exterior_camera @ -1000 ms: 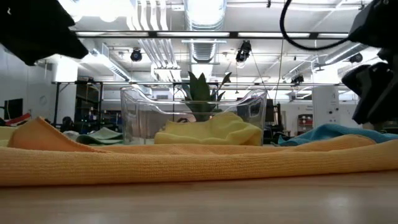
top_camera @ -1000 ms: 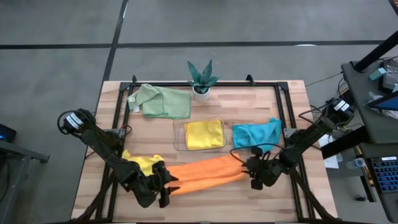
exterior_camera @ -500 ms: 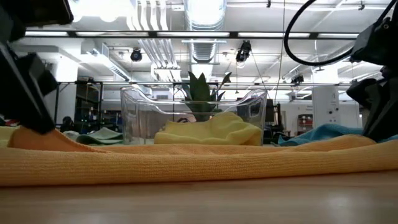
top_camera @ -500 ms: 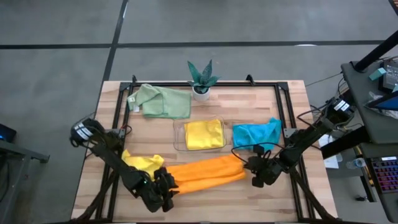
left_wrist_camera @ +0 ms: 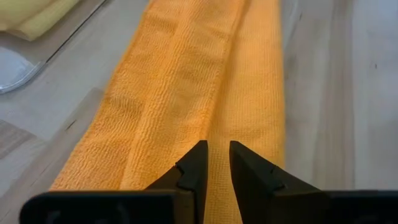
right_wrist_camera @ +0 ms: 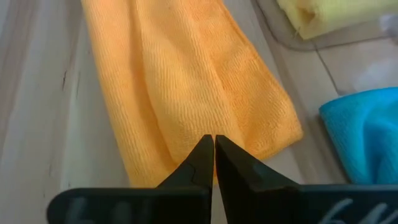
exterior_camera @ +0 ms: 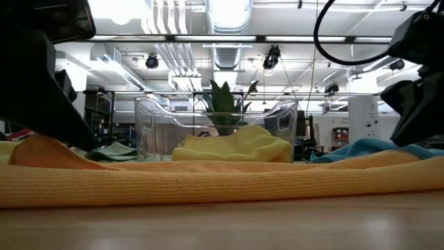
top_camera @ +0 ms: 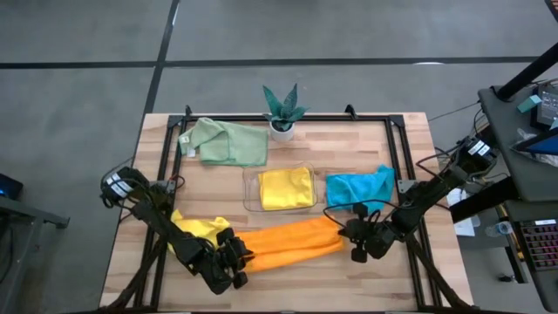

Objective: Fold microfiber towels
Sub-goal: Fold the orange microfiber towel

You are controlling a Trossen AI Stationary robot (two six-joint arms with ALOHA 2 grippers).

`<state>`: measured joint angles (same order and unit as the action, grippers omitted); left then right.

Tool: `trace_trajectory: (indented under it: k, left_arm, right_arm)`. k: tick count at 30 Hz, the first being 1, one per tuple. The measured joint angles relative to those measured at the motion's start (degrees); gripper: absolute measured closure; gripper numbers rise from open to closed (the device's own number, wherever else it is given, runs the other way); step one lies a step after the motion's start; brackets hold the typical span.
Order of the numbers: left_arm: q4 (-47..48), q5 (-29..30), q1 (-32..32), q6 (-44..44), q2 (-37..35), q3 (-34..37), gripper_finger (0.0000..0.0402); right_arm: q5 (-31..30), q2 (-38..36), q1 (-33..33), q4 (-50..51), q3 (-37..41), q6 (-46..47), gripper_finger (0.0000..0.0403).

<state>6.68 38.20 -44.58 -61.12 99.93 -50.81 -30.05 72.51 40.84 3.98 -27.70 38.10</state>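
— Wooden table is carrying everything. What are the fingers doing?

— Right gripper is pinching its fingers together on the orange towel's 3 o'clock end. Left gripper is nipping the 9 o'clock end, fingers nearly closed on a ridge.

— Where is the towel lying?

— It is lying at 6 o'clock of the tray, stretched between both arms.

— Handling?

— Probably soft, light, limp; it is likely going to sag, so the corners look safest.
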Motion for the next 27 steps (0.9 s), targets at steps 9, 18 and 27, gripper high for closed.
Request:
trace_trajectory:
  k: [9, 18, 27]
  left_arm:
    - [0.0, 0.8, 1.2, 0.5, -0.8, 0.3, 0.035]
    - [-0.1, 1.2, 3.1, 3.4, -0.8, 0.6, 0.035]
    - [-0.1, 1.2, 3.1, 3.4, -0.8, 0.6, 0.035]
  right_arm:
    - [-0.1, 0.0, -0.8, -3.2, -2.5, -6.5, 0.0375]
    - [-2.1, 5.0, -1.6, -15.1, -2.8, -12.7, 0.0275]
    - [-2.8, 15.5, -1.9, -14.7, -7.1, -12.6, 0.0231]
